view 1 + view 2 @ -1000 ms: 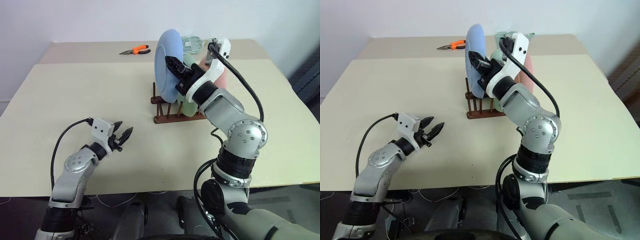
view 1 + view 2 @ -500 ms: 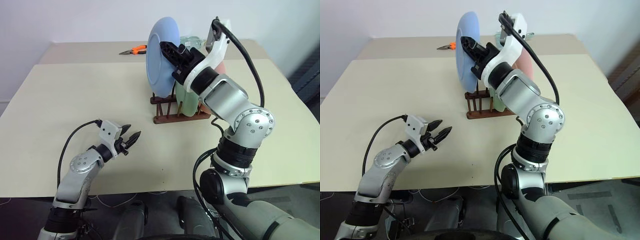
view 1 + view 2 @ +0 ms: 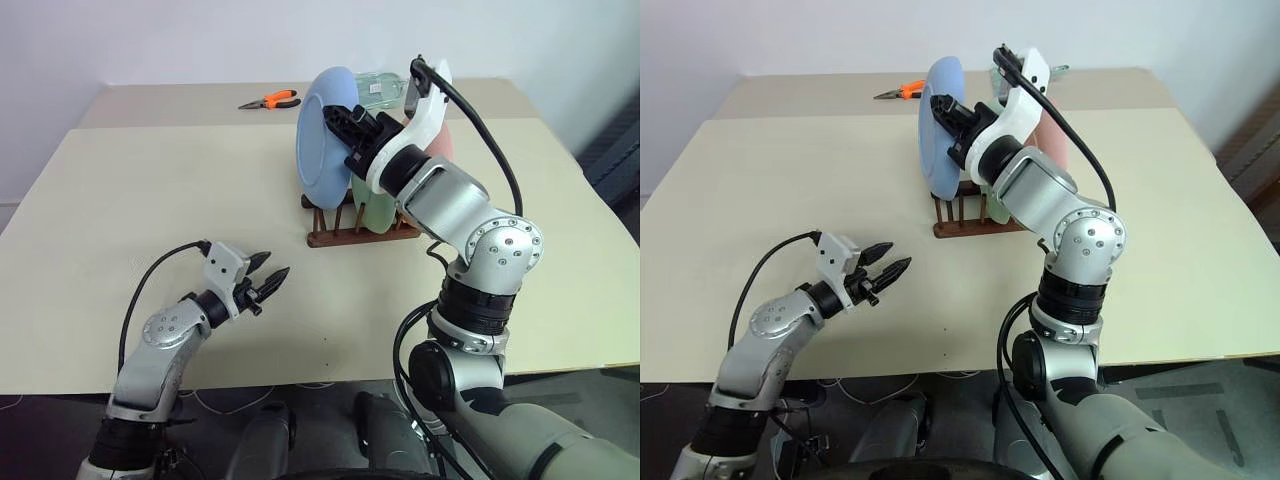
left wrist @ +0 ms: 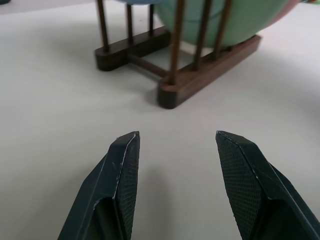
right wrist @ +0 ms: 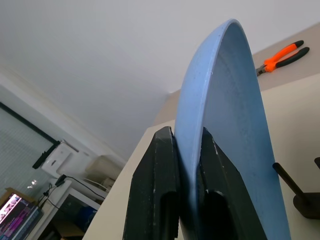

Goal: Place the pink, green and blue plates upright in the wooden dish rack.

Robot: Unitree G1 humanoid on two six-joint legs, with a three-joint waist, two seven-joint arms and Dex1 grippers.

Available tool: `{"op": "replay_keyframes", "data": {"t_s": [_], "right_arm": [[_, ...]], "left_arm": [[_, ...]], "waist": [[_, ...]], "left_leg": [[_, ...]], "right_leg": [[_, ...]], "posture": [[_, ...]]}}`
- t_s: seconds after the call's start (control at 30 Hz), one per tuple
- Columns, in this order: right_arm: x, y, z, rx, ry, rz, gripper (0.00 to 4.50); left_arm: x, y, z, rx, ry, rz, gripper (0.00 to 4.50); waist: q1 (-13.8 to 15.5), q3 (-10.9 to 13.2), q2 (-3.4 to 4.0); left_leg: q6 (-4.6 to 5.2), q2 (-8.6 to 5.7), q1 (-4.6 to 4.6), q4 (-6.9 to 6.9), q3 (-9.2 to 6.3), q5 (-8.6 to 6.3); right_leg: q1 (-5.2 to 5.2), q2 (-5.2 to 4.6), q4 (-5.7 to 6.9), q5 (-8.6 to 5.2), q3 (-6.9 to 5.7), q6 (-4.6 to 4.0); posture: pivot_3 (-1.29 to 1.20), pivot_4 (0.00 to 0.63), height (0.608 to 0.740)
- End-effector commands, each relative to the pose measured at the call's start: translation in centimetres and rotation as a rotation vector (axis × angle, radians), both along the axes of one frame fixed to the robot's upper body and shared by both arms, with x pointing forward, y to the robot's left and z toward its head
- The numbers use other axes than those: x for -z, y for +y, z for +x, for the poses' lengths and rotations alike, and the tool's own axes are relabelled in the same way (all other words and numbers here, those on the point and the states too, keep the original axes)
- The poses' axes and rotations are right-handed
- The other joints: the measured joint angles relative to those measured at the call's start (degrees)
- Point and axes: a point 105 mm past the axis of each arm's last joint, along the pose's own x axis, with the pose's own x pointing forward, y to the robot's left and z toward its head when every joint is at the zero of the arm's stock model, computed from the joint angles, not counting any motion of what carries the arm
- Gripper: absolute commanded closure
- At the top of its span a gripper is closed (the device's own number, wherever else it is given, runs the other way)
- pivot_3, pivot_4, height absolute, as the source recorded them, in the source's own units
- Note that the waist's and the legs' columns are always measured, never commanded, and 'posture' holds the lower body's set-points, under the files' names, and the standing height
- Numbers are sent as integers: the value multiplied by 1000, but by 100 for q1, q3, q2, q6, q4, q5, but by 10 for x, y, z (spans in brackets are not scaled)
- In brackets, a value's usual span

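The cream counter [image 3: 150,190] spreads wide, with broad bare surface on the robot's left and toward its near edge, and a second, slightly darker counter [image 3: 180,100] butting against its far edge. Past the middle of the cream counter, toward the far side, stands the wooden dish rack [image 3: 345,225], its two dark base rails lying on the surface and its thin pegs rising upright, with free counter on every side. The blue plate [image 3: 325,135] is held on edge above the left end of the rack, leaning a little, its lower rim down among the first pegs; whether it rests on the rails cannot be told. Just behind it the green plate [image 3: 378,205] stands upright between the pegs, and the pink plate [image 3: 437,145] stands behind that, largely hidden by the arm. The right gripper [image 3: 352,128] reaches in from the right with its fingers [image 5: 159,165] clamped on the blue plate's rim, one on each face, as the right wrist view shows. The left gripper [image 3: 265,279] hovers low over the bare near-left part of the counter, well apart from the rack, pointing toward it with its fingers [image 4: 122,165] apart and nothing between them. Orange-handled pliers [image 3: 272,100] lie on the far counter, well clear of the rack.
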Motion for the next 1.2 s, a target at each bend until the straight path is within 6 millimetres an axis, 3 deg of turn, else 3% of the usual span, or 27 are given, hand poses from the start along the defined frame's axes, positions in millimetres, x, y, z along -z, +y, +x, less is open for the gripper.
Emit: {"op": "replay_keyframes", "data": {"t_s": [0.03,0.17,0.33,0.67,0.97,1.07,1.2], "right_arm": [[-23,-3,-8,4,-83,40,4500],[-36,-7,-13,9,-121,64,4500],[-36,-12,-12,41,-109,70,4500],[-13,-9,-7,42,7,69,4500],[8,-8,13,84,89,9,4500],[0,-5,15,79,9,-69,3440],[-20,-4,8,83,-214,-248,1373]], "left_arm": [[-9,-4,-4,33,-29,-8,2057],[-8,-4,-3,37,-24,-4,2057],[-7,-5,-3,45,-21,3,2057],[-7,-6,-3,53,-23,13,2057],[-6,-7,-4,51,-25,19,2057],[-7,-7,-4,53,-28,21,2003],[-8,-7,-5,53,-32,21,2003]], "waist": [[3,0,0],[2,1,1],[-3,1,1],[-1,1,1],[-2,2,3],[-2,2,3],[-4,3,5]], "left_leg": [[0,0,0,0,0,0],[0,0,-1,0,0,0],[1,0,0,-1,0,0],[1,1,-1,-1,0,0],[1,1,-1,-1,0,0],[1,1,-1,-1,1,0],[2,1,-2,0,3,0]], "right_leg": [[0,0,-1,0,0,0],[1,0,-2,0,0,0],[1,0,-3,0,0,0],[1,0,-4,-1,0,-2],[1,1,-4,-3,0,-5],[1,0,-5,-3,0,-5],[0,1,-6,-4,-1,-5]], "posture": [[0,150,740],[0,150,740],[0,150,740],[0,150,740],[0,150,740],[0,150,740],[0,150,740]]}}
